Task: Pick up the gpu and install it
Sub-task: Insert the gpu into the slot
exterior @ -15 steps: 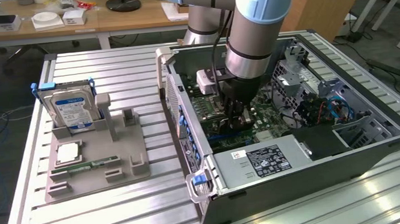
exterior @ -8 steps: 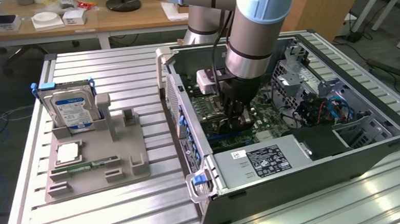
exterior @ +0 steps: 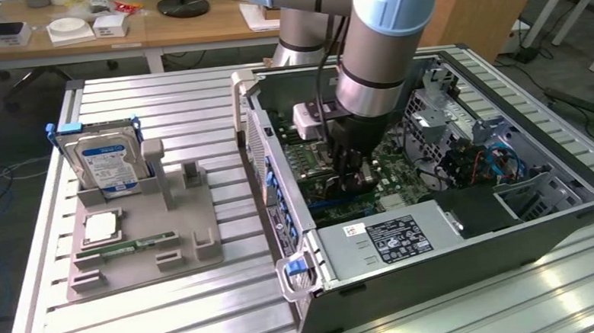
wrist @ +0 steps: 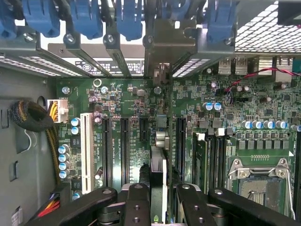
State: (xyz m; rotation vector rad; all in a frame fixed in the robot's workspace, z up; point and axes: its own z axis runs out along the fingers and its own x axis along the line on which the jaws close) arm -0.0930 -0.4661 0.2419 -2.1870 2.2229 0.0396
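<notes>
GPU (wrist: 158, 181) | edge-on, clamped between fingers (wrist: 141, 207) inside computer case (exterior: 544, 234) | over motherboard (wrist: 117, 101) slots | advice: keep card upright, square to slot, bracket toward rear openings.

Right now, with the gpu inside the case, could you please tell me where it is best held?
By its upper edge, from above, with a finger on each flat face. The gpu stands thin and edge-on over the motherboard slots, so its lower edge stays free. The gripper holds it this way.
</notes>
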